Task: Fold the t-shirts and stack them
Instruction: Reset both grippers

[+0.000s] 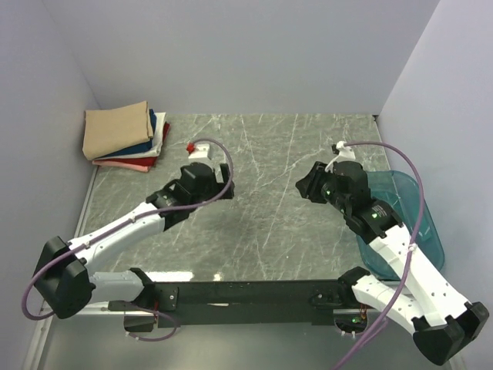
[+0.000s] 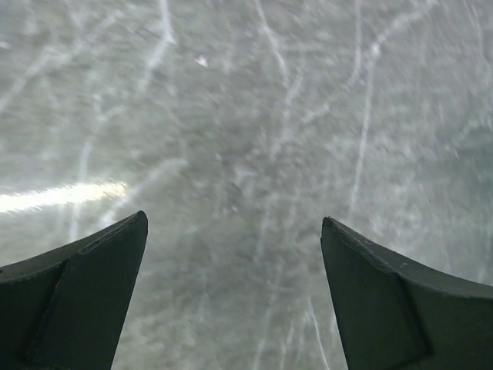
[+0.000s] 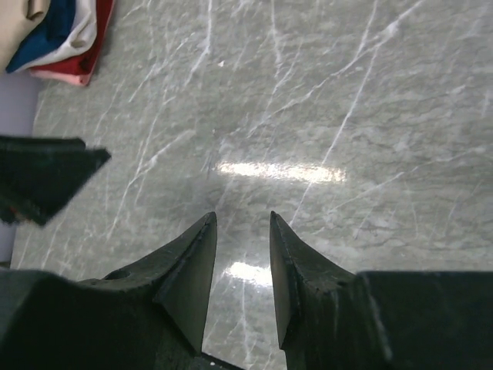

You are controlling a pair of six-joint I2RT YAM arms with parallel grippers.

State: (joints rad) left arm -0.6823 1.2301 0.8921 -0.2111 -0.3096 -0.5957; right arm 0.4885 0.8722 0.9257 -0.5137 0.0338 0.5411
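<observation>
Corner at the far left of the desk (image 1: 266, 231) holds the t-shirts (image 1: 125, 140), folded and lying in one pile close to the walls. The tan t-shirt (image 1: 115, 129) is on top. Under it the edges of the navy t-shirt (image 1: 157, 123), the white t-shirt (image 1: 162, 137), the red t-shirt (image 1: 123, 159) and the pink t-shirt (image 1: 143, 166) show, fanned out a little to the right and the near side.

My left claw (image 1: 226, 181) hangs over the bare marble-patterned desk, to the right of the pile, nearer to me and apart from it. Its own camera shows the left claw (image 2: 233, 223) spread as wide as it goes, with only the desk surface between the two dark fingers (image 2: 92, 285). It has hold of nothing.

My right claw (image 1: 303, 185) faces the left one across the middle of the desk, with a clear gap between them. From its wrist, the right claw (image 3: 243, 220) stands partly open, the tips a narrow slot apart and nothing caught in the slot. The same view catches the pile at the top left corner, well away from these tips.

Behind my right arm, at the right edge of the desk, sits the teal tub (image 1: 404, 193).
</observation>
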